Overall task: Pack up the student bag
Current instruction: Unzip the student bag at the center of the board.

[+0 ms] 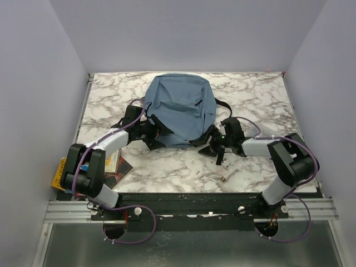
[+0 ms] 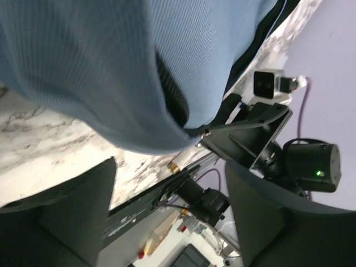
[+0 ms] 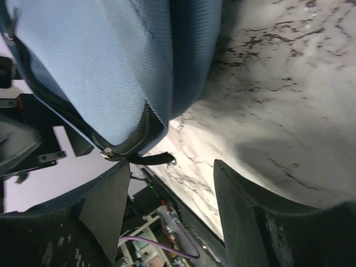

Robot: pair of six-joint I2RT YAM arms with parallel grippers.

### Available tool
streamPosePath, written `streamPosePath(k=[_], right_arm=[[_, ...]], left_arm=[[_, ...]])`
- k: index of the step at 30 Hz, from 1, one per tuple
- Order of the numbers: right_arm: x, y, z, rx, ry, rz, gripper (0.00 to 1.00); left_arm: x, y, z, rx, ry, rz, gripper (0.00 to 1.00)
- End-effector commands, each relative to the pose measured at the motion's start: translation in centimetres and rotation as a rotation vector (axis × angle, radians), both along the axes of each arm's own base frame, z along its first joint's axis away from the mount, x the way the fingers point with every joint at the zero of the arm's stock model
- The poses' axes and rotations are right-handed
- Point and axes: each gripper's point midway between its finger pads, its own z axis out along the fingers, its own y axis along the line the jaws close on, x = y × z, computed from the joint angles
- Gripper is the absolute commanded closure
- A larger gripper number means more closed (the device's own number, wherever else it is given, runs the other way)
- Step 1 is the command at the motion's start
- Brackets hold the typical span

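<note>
Where it lies on marble tbl (image 1: pixel 111 94), student bag (image 1: pixel 181 108) bulges soft, rounded.

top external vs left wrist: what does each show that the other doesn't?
Top only: the whole bag, the left arm, a yellow item by the table's left edge. Left wrist only: the bag's zipper pull close up. Both: the left gripper open and empty, the bag, the marble table, the right arm.

One student bag (image 1: pixel 181 108), two robot arms (image 1: pixel 105 144), one marble table (image 1: pixel 167 169), one small brass piece (image 1: pixel 224 178)
</note>
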Motion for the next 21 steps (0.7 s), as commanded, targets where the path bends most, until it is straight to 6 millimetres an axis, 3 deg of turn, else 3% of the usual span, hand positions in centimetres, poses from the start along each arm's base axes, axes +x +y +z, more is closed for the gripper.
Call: streamPosePath(k=[1, 11, 21], right_arm=[[0.9, 1.1, 2.7, 0.15, 0.0, -0.04, 0.36], [1.0, 1.2, 2.5, 0.21, 0.044, -0.094, 0.4], [1.2, 0.4, 2.6, 0.28, 0.086, -0.22, 0.39]], left_arm=[[2.9, -0.7, 0.8, -0.061, -0.081, 0.064, 0.31], [3.1, -0.9, -1.0, -0.048, -0.087, 0.046, 0.76], [1.9, -0.7, -1.4, -0.049, -0.105, 0.015, 1.0]])
